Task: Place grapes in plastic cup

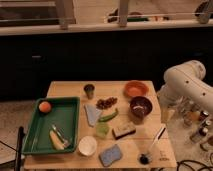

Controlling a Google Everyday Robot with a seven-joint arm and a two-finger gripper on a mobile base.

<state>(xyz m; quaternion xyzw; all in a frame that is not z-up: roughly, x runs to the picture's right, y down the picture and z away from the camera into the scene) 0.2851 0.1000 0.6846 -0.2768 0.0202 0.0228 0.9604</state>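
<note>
Tool in view; arm (186, 82) right of table (65, 89); grapes (106, 103) untouched.

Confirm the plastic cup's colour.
The plastic cup is pale green, in the camera view. Pincer in sight; white arm at right.

You are looking at a light brown square wooden table (65, 89) that stands on a pale speckled floor (20, 111), in soft yellow light. Behind it you see a long, dark, low wall (100, 55) with a pale flat ledge (100, 28) on top. Above the ledge you can see thick white window posts (65, 12), and on the right, near the floor, you see some small brown jars (196, 119).
</note>
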